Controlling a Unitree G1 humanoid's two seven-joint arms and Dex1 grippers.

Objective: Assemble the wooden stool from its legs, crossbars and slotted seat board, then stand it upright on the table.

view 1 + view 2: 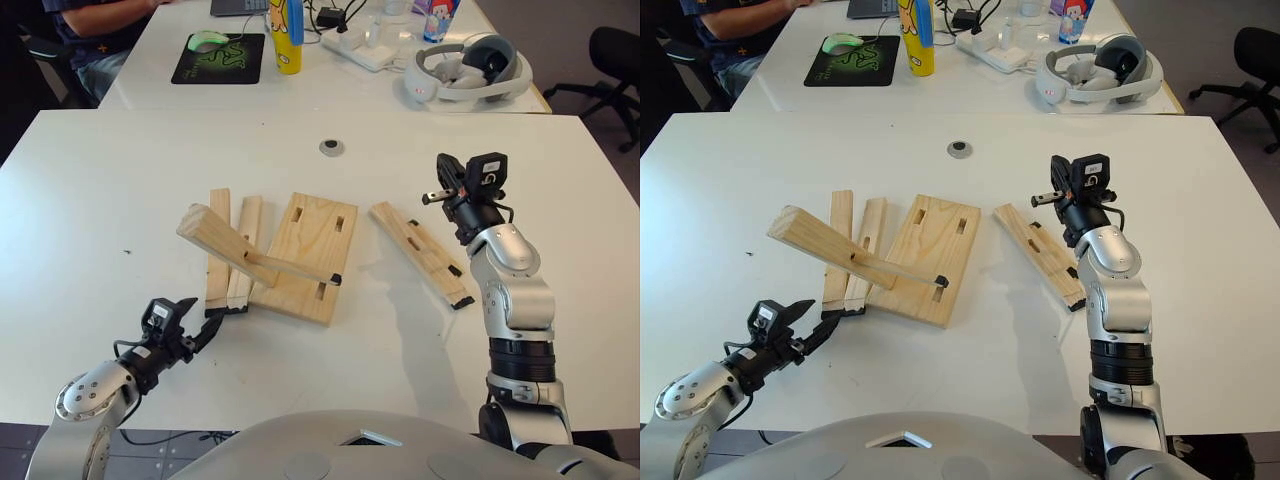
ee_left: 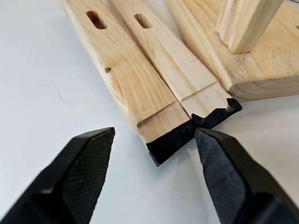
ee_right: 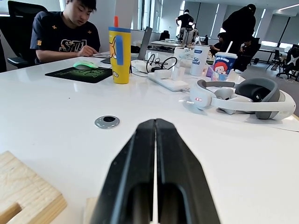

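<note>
Pine parts lie spread in the middle of the white table (image 1: 100,200), and they are not yet a stool. At lower left the left gripper (image 2: 155,135) is low over the table, its fingers wide apart and holding nothing. The black-capped ends of two legs (image 1: 218,250), lying side by side, are just in front of the gap.

I think the danger is here: closing now may catch both legs together, or only push them away. Their ends lie against the corner of the slotted seat board (image 1: 310,240). On this board leans a tilted leg (image 1: 212,232) with its crossbar (image 1: 295,268), and a nudge could make it slide off.

Right of the board another leg (image 1: 420,252) lies flat and apart. At centre right the right gripper (image 3: 155,122) hangs raised, fingers pressed together, empty.

I see no writing on the wood. The yellow bottle (image 1: 288,35) and the mouse mat (image 1: 218,58), at the top, have printed figures, too small to read.
</note>
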